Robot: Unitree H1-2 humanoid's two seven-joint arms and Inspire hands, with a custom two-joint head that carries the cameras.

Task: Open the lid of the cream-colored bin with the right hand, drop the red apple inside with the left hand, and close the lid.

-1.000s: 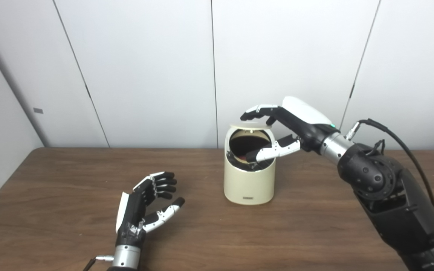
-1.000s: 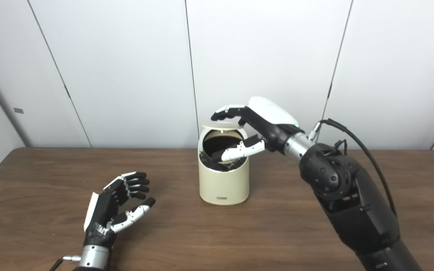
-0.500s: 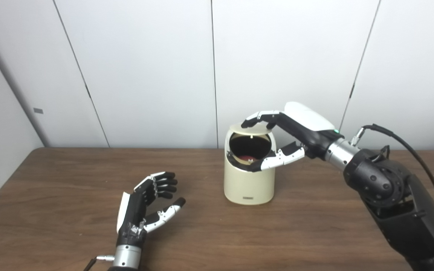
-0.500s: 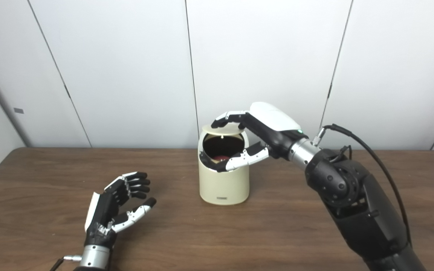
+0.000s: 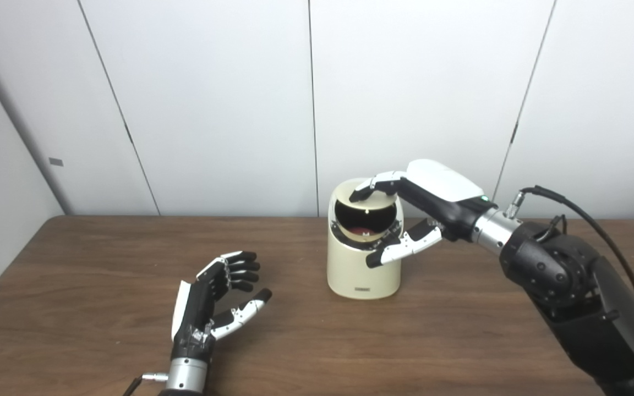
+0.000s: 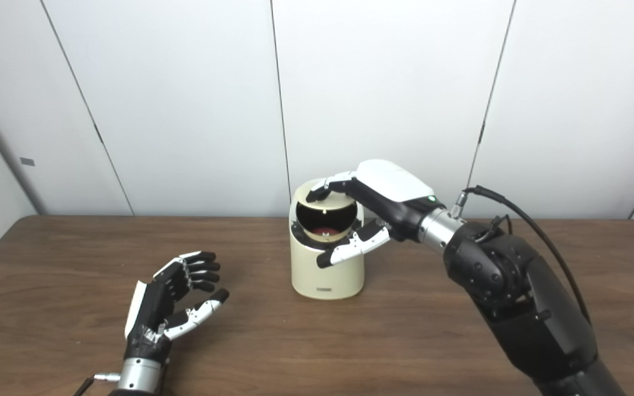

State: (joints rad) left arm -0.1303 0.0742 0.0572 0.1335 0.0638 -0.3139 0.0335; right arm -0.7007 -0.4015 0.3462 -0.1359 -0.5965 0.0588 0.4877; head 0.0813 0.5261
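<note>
Across the whole bottom of the picture stretched a big brown wooden table (image 5: 75, 258), and behind it stood a plain white wall (image 5: 212, 99). On the right side a thick black arm (image 5: 586, 297) reached over the table toward the middle, with a black cable (image 5: 586, 212) looping off its back. Near the middle of the table stood the cream-colored bin (image 5: 362, 269), straight up on its flat bottom. The right hand (image 5: 432, 203) was at the top of the bin. Its fingers (image 5: 375, 184) were touching the lid (image 5: 353, 188), which was tipped up partway, so the dark round hole was open to see. Its thumb (image 5: 402, 248) stuck out in front of the bin's rim and was apart from the fingers, so the hand held nothing tight. The left hand (image 5: 212, 300) was low over the table, well apart from the bin, with its palm turned toward the bin. Its fingers were curled a little, its thumb stuck out, and nothing was in it. Deep in the bin's hole showed a small bit of the red apple (image 5: 360, 227).
</note>
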